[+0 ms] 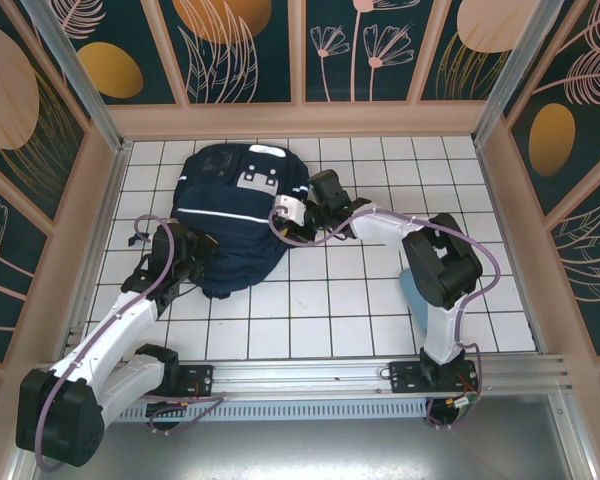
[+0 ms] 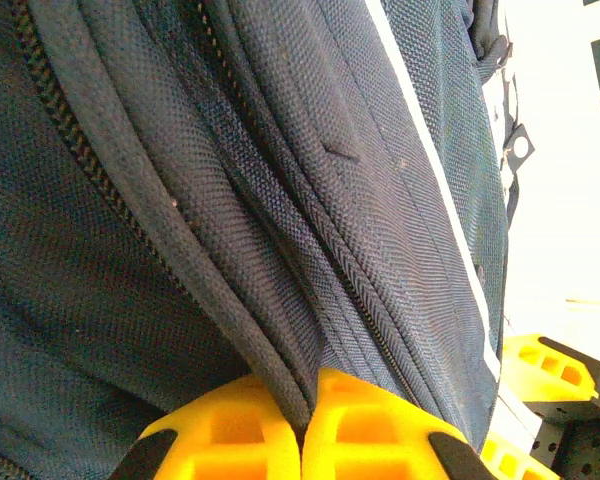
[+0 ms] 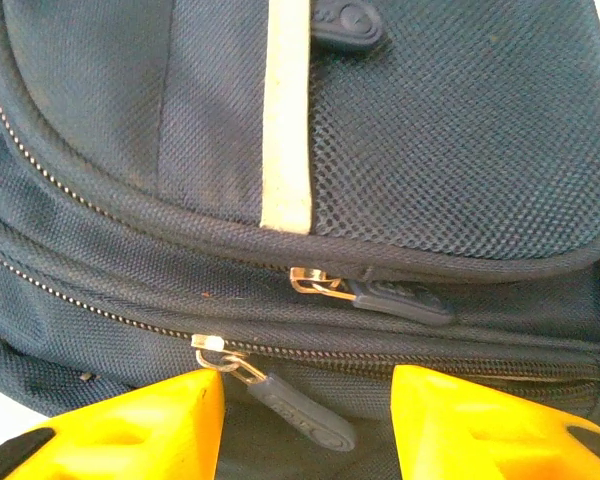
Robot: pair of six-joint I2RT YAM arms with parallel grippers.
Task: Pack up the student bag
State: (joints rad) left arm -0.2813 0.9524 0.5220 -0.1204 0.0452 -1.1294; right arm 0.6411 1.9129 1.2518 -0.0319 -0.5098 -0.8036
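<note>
1. Navy fabric of the student bag (image 1: 230,215) lies flat on the white tiled table (image 1: 330,310), in the far left part of it. Its grey patch (image 1: 255,182) faces up near the far end.
2. The left gripper (image 1: 202,250) is at the bag's near left edge, in contact with the cloth.
3. From the left wrist, its yellow fingers (image 2: 230,435) are pressed together, pinching a corded seam (image 2: 190,270) of the bag that runs down between the tips. A zip (image 2: 55,110) runs beside that seam, and a white stripe (image 2: 430,170) crosses the panel further over.
4. The right gripper (image 1: 282,218) is at the bag's right side, about midway along its length.
5. From the right wrist, its fingers (image 3: 140,430) stand spread apart with the bag's side directly ahead of them.
6. A lower zip pull (image 3: 295,408) hangs in the gap between those fingers, close to the one on the left of the view. Whether it touches that finger cannot be told.
7. An upper zip pull (image 3: 400,298) lies on the next zip line above, well clear of the fingertips, under a mesh pocket (image 3: 450,130).
</note>
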